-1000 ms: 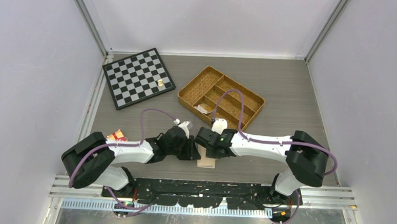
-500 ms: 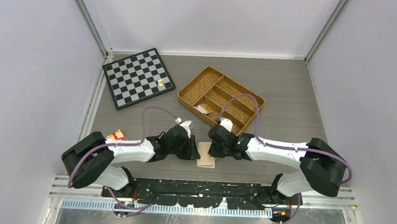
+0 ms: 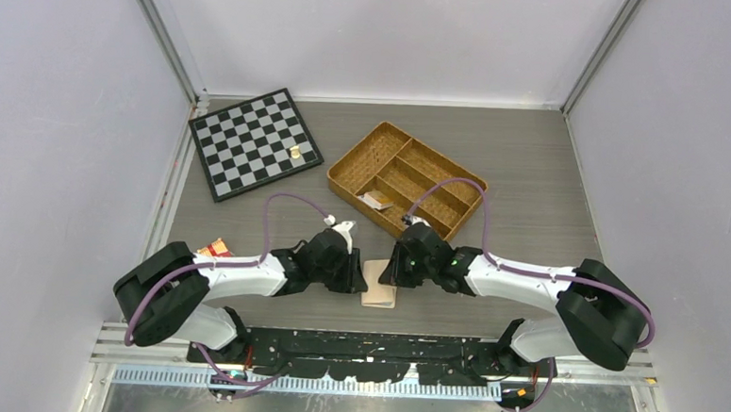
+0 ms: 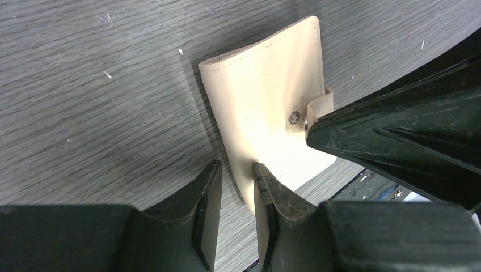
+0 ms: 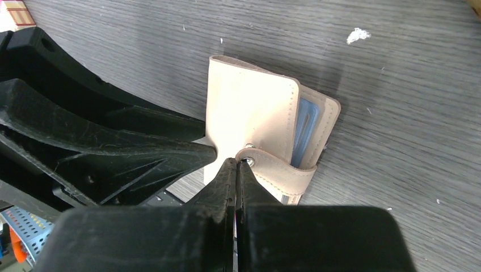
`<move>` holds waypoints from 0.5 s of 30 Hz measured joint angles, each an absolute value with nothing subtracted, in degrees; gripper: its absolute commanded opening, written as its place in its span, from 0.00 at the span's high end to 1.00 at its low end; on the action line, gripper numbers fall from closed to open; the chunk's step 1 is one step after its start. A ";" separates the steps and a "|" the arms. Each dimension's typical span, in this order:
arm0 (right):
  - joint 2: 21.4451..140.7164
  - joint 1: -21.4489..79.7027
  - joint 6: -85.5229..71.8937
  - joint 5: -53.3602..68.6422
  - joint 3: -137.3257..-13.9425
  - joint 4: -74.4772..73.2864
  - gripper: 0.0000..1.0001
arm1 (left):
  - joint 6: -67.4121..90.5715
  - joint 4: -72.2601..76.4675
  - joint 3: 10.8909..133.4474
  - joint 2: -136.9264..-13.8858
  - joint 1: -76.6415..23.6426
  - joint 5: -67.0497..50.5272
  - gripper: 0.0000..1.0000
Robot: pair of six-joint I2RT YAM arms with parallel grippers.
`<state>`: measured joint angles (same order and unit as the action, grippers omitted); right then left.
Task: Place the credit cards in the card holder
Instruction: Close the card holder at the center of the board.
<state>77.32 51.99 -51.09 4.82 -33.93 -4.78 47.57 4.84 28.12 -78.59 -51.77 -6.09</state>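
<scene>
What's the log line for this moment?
card holder folded, blue card inside | left gripper open at its edge | right gripper shut at snap tab

Up top, the fixed camera hangs high over the near edge, gazing down and taking in the whole surface [image 3: 544,159] from well back. Now the left wrist view: tight in, peering down past the left pincer [image 4: 237,173] onto the card holder [image 4: 266,107]. The right wrist view is just as close, facing it from the opposite side past the right pincer [image 5: 235,167]. All three share that card holder.
</scene>
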 measured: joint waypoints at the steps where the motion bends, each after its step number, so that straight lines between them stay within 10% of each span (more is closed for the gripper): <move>1: 77.32 51.75 -51.00 5.34 -33.93 -4.49 1.00 | 47.53 4.78 28.18 -78.63 -51.77 -6.07 0.71; 15: 77.28 50.76 -50.57 7.60 -33.91 -4.43 1.00 | 47.37 4.21 28.56 -78.78 -51.79 -6.02 0.72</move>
<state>77.28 50.76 -50.57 7.60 -33.91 -4.43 47.37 4.21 28.56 -78.78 -51.79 -6.02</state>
